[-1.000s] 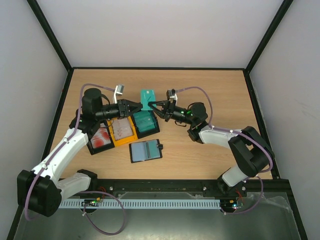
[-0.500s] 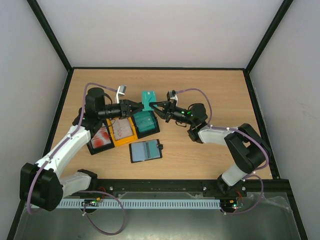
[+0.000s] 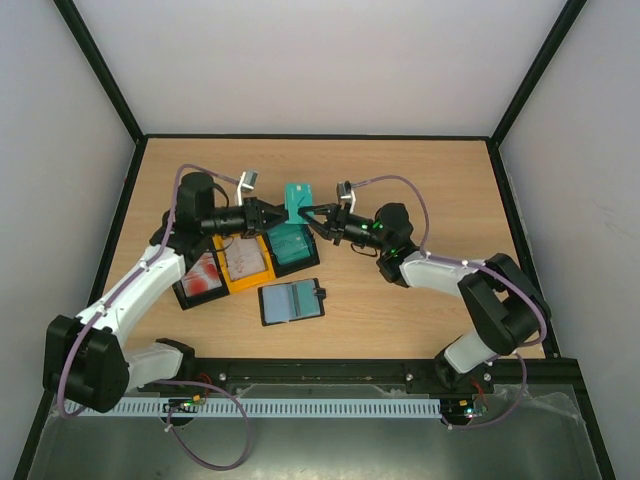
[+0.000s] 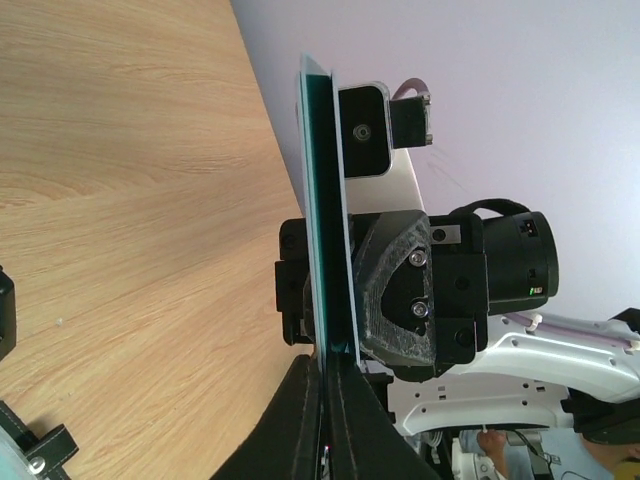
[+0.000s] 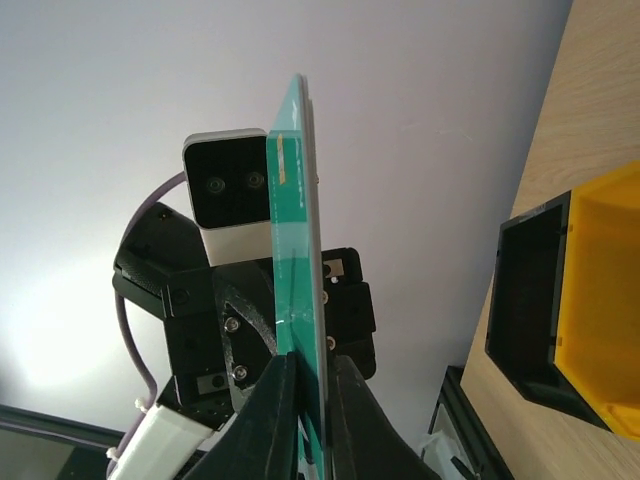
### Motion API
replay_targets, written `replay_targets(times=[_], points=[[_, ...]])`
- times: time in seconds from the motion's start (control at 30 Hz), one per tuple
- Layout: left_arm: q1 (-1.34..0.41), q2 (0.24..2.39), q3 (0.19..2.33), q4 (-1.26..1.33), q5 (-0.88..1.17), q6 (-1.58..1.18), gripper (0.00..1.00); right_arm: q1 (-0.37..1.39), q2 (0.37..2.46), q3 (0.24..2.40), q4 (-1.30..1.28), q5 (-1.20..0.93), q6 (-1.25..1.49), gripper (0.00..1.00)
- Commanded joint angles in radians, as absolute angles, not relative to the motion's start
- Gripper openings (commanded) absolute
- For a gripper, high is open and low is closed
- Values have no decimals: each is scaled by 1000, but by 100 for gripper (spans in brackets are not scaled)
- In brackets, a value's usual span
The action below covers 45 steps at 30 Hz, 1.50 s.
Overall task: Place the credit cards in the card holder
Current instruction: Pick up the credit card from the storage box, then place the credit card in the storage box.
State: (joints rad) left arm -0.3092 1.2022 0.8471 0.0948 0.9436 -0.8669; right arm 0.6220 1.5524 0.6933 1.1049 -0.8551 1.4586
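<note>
A teal credit card (image 3: 295, 198) hangs edge-up in the air above the trays, held from both sides. My left gripper (image 3: 272, 213) is shut on its left edge, and the left wrist view shows the card (image 4: 322, 200) pinched between the black fingertips (image 4: 328, 365). From the right, my right gripper (image 3: 313, 212) has its jaws against the same card (image 5: 295, 220), its fingertips (image 5: 312, 360) on either face. The card holder (image 3: 291, 301) lies open and flat on the table nearer the arms, strap to its right. More credit cards lie in the trays.
Three trays sit in a row under the grippers: a black one (image 3: 203, 275) with a red-and-white card, a yellow one (image 3: 245, 262) with a whitish card, and a black one (image 3: 292, 245) with teal cards. Black frame rails border the wooden table (image 3: 440, 180).
My left gripper's jaws have closed onto the teal card and its arm has shifted slightly. The card and the right gripper stay about where they were.
</note>
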Motion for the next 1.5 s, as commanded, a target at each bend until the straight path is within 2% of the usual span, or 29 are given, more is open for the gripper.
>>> replay_targets(times=[0.0, 0.23, 0.43, 0.57, 0.73, 0.9, 1.13, 1.3, 1.47], points=[[-273, 1164, 837, 97, 964, -867, 2, 613, 1501, 691, 1034, -826, 1384, 7], [-238, 1123, 841, 72, 978, -869, 2, 611, 1480, 692, 1032, -822, 1383, 9], [-219, 1108, 848, 40, 975, -853, 2, 611, 1457, 686, 1023, -814, 1375, 5], [-171, 1095, 884, -94, 942, -742, 2, 609, 1425, 665, 952, -781, 1326, 4], [-157, 1108, 950, -350, 811, -496, 2, 607, 1335, 626, 733, -690, 1177, 3], [-256, 1195, 975, -465, 650, -371, 2, 607, 1250, 609, 518, -602, 1049, 2], [-435, 1424, 1079, -577, 293, -321, 2, 607, 1165, 547, 437, -553, 1013, 3], [-460, 1527, 1115, -561, 260, -315, 2, 607, 1127, 515, 420, -539, 1012, 3], [-471, 1606, 1141, -562, 312, -280, 2, 607, 1098, 501, 399, -523, 1007, 3]])
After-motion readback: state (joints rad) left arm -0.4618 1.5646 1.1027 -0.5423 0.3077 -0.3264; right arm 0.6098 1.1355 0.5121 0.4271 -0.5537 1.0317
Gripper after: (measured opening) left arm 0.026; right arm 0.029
